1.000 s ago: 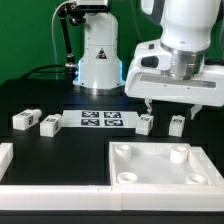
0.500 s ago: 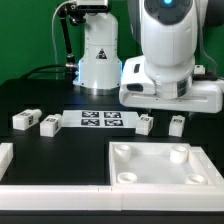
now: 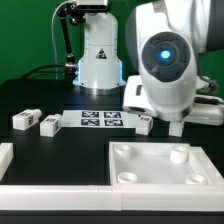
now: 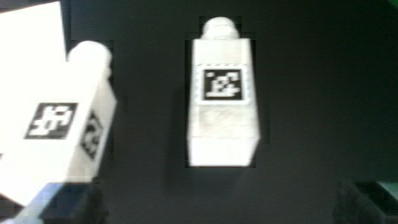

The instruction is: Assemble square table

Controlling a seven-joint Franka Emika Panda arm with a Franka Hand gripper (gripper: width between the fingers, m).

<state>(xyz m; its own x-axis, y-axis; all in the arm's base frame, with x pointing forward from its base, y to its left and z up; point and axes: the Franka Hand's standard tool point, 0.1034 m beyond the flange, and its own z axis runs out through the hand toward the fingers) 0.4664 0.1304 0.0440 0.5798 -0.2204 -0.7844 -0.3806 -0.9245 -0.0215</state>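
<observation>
Exterior view: nearest, at the exterior view's right, lies the square table slab (image 3: 160,165), sockets up. Farther back, leg blocks (image 3: 22,118) flank the marker board (image 3: 102,119). The arm (image 3: 165,65) bends low over the right-hand ones. Its gripper (image 4: 214,205), seen in the wrist view, hangs with fingers apart and empty above a leg block (image 4: 222,95).

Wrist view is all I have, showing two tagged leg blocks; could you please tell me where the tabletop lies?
Observer: The square slab lies in the exterior view's lower right, nearer that camera than your two blocks.
Operator: Thank you. Are there more besides my two?
Observer: Yes, two more leg blocks lie on the exterior view's left, past the marker board.
Operator: Is any leg fitted yet?
Observer: No, no leg stands in the slab.
</observation>
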